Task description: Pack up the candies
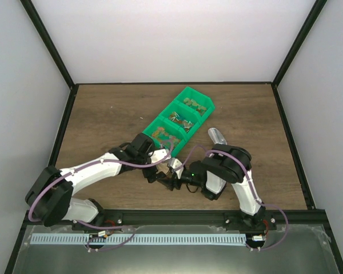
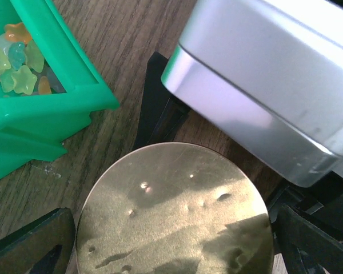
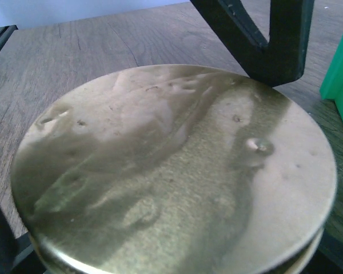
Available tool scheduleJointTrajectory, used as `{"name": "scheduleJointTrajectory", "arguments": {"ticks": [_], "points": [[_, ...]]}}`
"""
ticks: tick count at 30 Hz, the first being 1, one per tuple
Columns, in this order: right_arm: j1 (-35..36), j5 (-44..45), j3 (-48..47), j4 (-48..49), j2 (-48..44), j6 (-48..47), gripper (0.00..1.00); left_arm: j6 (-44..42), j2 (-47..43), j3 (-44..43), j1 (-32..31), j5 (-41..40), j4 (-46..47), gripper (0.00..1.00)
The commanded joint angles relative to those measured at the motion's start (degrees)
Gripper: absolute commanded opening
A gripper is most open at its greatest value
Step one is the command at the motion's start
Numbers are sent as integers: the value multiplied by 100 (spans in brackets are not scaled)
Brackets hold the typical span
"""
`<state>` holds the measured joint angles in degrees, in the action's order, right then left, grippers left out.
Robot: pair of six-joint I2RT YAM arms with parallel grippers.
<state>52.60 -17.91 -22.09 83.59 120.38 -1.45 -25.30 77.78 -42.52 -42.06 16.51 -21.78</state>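
**Both arms meet on a brass-coloured tin (image 1: 174,165) at the green bin's (image 1: 212,105) near end.**

Top view: the candies (image 1: 183,117) fill the bin's three compartments. The left end effector (image 1: 160,171) and right end effector (image 1: 181,178) converge on the tin, arms folded low over the desk (image 1: 103,114).
Left wrist: its fingers (image 2: 31,245) flank the tin (image 2: 171,211), still wide open. The star-shaped candies (image 2: 20,63) look soft, light, probably tacky, so better scooped than pinched.
Right wrist: the tin (image 3: 171,171) fills the view, this end effector's fingers wide apart around it.
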Motion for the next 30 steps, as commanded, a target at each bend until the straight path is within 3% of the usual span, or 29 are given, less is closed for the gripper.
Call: {"name": "scheduleJointTrajectory", "arguments": {"ticks": [1, 7, 16, 25, 28, 30], "points": [[14, 171, 55, -409, 129, 75, 59, 47, 100, 51, -24, -56, 106, 96], [20, 87, 81, -333, 118, 27, 59, -332, 203, 39, -24, -43, -36, 89], [20, -389, 150, -115, 98, -170, 57, -1929, 283, -20, -21, -47, -509, 83], [10, -877, 317, 13, 65, -373, 55, -4772, 836, -976, 252, 634, -2034, 84], [14, -773, 290, -25, 92, -314, 55, -5111, 1161, -1338, 287, 649, -2119, 87], [14, -669, 252, -65, 123, -260, 55, -4871, 1300, -1587, 286, 703, -2041, 92]]}}
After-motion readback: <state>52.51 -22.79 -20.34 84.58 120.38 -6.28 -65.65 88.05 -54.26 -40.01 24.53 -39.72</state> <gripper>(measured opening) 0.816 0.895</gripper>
